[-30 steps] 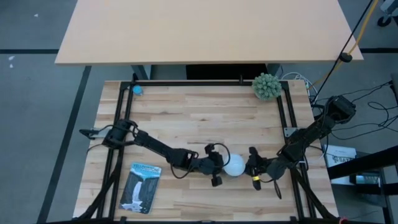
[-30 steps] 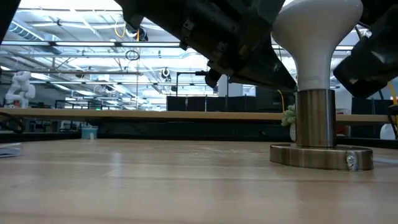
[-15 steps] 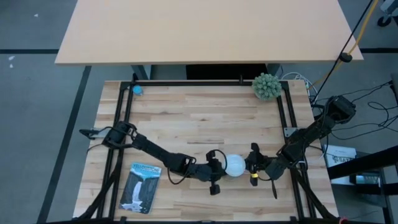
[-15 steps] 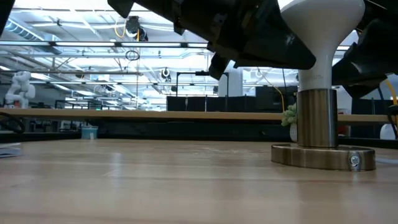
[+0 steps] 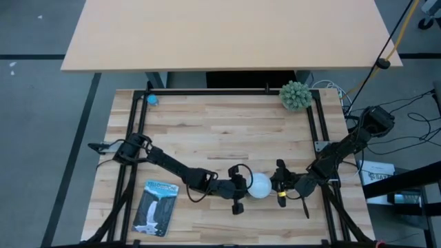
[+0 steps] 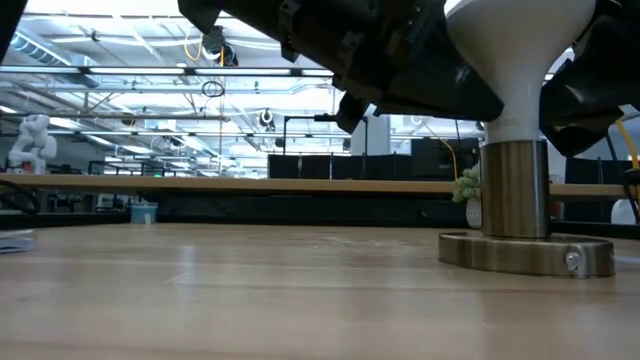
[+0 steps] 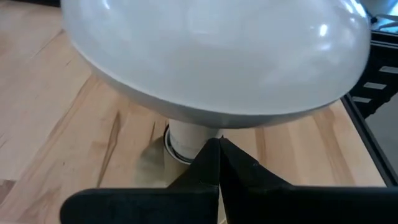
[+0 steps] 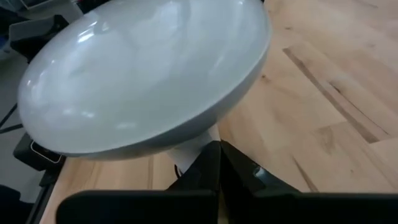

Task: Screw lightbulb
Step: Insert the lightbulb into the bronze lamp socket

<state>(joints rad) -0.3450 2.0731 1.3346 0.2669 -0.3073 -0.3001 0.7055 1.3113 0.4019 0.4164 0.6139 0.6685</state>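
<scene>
The lightbulb point(image 5: 260, 184) stands on its socket base point(image 6: 527, 250) at the lower centre of the bench point(image 5: 220, 124). The left hand point(image 5: 239, 190) sits just left of it, the right hand point(image 5: 278, 184) just right (both fingers together). A packet point(image 5: 156, 207) lies lower left, a plant point(image 5: 295, 96) upper right.

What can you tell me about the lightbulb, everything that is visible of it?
The lightbulb is white with a wide, frosted-looking globe that narrows to a pale neck. It stands upright, neck down, in a brushed-metal socket on a round flat base on the wooden table, near the front edge. The left gripper and right gripper, both shut, sit close against it from opposite sides; whether they touch the globe cannot be told.
</scene>
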